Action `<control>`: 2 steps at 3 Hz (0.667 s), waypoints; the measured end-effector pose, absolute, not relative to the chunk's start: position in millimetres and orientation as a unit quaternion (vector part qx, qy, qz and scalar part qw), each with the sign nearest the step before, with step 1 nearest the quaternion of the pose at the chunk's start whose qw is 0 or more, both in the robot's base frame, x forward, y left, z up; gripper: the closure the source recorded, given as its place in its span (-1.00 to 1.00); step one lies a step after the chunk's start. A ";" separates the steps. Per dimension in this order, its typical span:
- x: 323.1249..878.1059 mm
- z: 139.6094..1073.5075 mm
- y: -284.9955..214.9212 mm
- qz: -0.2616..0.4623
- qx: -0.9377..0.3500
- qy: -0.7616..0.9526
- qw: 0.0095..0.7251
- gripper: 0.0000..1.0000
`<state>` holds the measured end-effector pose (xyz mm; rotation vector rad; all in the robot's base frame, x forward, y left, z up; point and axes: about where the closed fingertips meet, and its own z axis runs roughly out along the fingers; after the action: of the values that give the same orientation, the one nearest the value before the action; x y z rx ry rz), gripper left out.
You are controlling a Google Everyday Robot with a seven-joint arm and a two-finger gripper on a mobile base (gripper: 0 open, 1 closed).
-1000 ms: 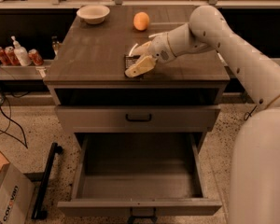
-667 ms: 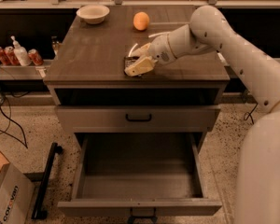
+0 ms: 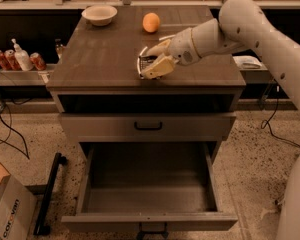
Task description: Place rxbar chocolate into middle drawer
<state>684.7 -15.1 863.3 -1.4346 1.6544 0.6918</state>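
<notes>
Pinching the rxbar chocolate (image 3: 148, 63) between nearly closed fingers, the gripper (image 3: 144, 64) is lifting off the cabinet top (image 3: 100, 59), and the middle drawer (image 3: 150, 222) stands open at six o'clock, so carrying and releasing are not yet done.

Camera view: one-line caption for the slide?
Gripper at the rxbar chocolate just above the cabinet top; middle drawer open below, orange behind.
</notes>
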 end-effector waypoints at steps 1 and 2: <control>655.0 900.5 -29.3 0.265 -0.578 0.635 0.439 1.00; 610.4 916.6 -39.8 0.261 -0.580 0.627 0.449 1.00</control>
<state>610.4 -39.8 916.6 -1.4357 1.5503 0.6461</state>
